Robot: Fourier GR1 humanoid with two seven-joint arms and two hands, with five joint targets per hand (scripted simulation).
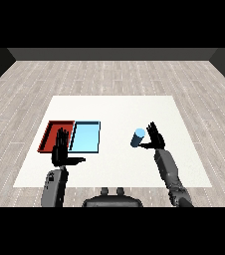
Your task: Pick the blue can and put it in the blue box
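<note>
Two trays lie side by side on the left part of the white table (114, 107): the red tray (51, 130) on the outside and the light blue tray (86, 137) next to it, their long edges touching or very nearly so. Neither tray shows anything lying in it.

Blue can (138, 138): located right of the table's centre, well apart from the blue tray. It appears tilted, its pale top turned up and toward the right. Whether its base rests on the table or is lifted off it cannot be told from this view.

Right hand (155, 138): directly beside the can on its right. Fingers are spread and point upward, the thumb reaches toward the can's lower side. Contact looks likely, but the fingers are not curled round the can, so no closed grasp is recorded.

Left hand (61, 150): positioned over the near edge of the trays, with the fingers over the red one. Fingers are straight and point away from the robot, thumb stuck out to the right. It holds nothing.
</note>
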